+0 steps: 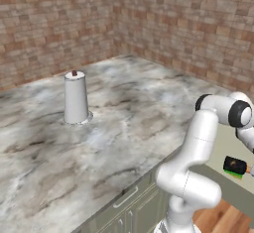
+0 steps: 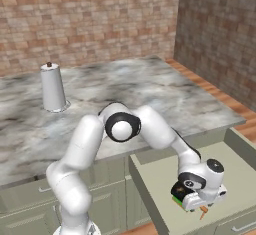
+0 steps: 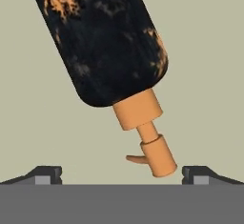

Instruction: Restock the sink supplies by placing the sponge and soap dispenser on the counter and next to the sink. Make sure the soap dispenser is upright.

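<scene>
The soap dispenser point(image 3: 107, 42) lies on its side just under your gripper point(image 3: 122, 173), nozzle between the wide-apart fingers, so you'd grasp the nozzle.

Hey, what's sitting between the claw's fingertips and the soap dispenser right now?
Nothing: in the hand view the open claw hangs over the lying soap dispenser, its orange nozzle pointing between the fingertips, with only bare drawer floor around.

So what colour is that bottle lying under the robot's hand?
The soap dispenser is black with orange flecks and an orange-tan pump nozzle, clearest in the hand view.
</scene>
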Controlling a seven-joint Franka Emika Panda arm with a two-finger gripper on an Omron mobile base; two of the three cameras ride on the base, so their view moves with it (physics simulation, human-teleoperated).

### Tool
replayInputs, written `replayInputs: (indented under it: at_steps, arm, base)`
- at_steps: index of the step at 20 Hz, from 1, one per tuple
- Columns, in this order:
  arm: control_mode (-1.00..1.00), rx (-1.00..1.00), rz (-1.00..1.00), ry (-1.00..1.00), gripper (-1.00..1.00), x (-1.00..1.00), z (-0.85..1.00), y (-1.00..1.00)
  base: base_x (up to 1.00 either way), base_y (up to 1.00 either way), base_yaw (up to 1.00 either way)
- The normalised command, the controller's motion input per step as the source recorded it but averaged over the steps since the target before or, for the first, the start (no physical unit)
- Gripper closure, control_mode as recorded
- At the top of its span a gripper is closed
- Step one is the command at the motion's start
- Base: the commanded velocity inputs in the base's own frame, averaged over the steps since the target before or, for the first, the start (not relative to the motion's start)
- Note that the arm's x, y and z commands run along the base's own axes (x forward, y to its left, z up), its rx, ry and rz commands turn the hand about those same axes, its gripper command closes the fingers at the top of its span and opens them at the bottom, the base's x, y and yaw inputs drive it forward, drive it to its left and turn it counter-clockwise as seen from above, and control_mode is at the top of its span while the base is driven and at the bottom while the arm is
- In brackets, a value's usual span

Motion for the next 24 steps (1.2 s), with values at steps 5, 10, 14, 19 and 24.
replayInputs:
  at_steps: [5, 10, 14, 19, 24]
  arm:
    - [-1.0, 0.0, 0.12, 0.0, -1.0, 0.26, 0.0, 0.0]
    - [-1.0, 0.0, 0.09, 0.0, -1.0, 0.2, -0.22, 0.0]
    - [-1.0, 0.0, 0.09, 0.0, -1.0, 0.04, -0.36, 0.0]
    - [-1.0, 0.0, 0.09, 0.0, -1.0, 0.04, -0.32, 0.0]
    - [-1.0, 0.0, 0.09, 0.0, -1.0, 0.01, -0.24, 0.0]
  base:
    - [0.0, 0.0, 0.0]
    - [0.0, 0.0, 0.0]
    - [0.0, 0.0, 0.0]
    - [0.0, 0.0, 0.0]
    - [0.0, 0.0, 0.0]
